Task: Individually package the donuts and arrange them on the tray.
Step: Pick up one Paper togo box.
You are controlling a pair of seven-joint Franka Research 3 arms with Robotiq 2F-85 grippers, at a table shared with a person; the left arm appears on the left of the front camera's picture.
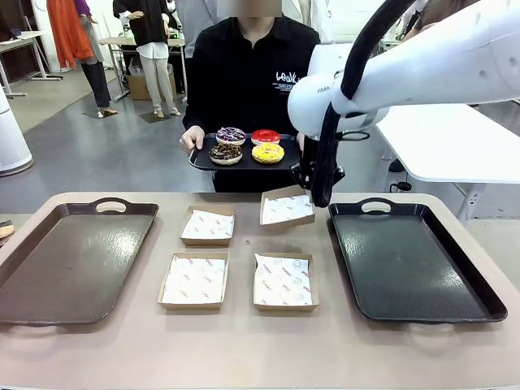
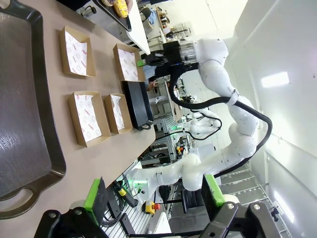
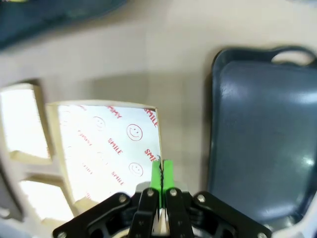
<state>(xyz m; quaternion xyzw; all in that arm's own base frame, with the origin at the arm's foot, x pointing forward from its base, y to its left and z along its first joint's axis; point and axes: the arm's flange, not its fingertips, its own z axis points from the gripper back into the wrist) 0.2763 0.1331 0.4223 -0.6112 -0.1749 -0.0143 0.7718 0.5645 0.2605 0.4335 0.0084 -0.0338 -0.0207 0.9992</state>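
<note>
Donuts (image 1: 267,153): person's tray (image 1: 201,163) | right gripper (image 3: 161,167): pinching box (image 1: 286,222) | left gripper (image 2: 153,194): spread wide

Purple donut (image 1: 231,135), red donut (image 1: 266,136), brown donut (image 1: 225,153), yellow donut (image 1: 267,153) sit on held tray (image 1: 199,161)

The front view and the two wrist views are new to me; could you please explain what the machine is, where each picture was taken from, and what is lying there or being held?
The machine is a pair of white robot arms at a table. The front picture looks across it at a person holding a small tray with four donuts. The other two come from cameras on the arms' wrists, looking along the fingers. On the table lie two large dark trays, one at each side, with three paper-lined boxes between them. The right end effector is shut, pinching the edge of a fourth box. The left end effector is open and empty.
</note>
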